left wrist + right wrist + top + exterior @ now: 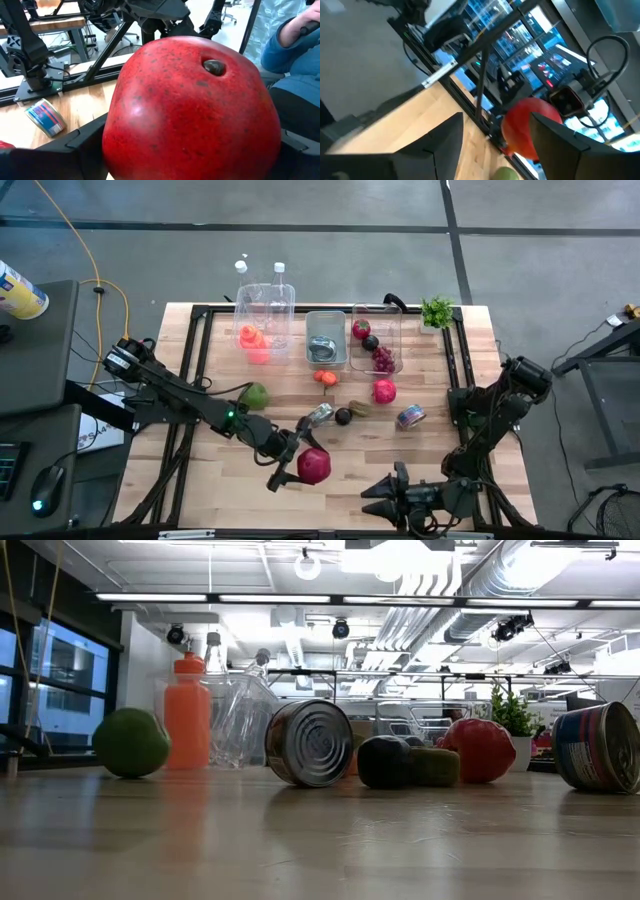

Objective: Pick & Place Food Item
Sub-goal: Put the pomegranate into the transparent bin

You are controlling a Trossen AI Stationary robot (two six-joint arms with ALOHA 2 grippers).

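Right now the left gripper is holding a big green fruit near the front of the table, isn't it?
Not quite. The fruit in the left gripper is red, not green; the left wrist view shows it filling the space between the fingers. The rest is right: it is big and held near the table's front edge. The green fruit lies apart, farther back.

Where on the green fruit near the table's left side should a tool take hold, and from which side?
Grip the green fruit across its widest middle, coming straight down from above. It is round with no stem or handle showing, and it sits alone on bare wood, so both sides are free. The left tool is already closed around the red fruit.
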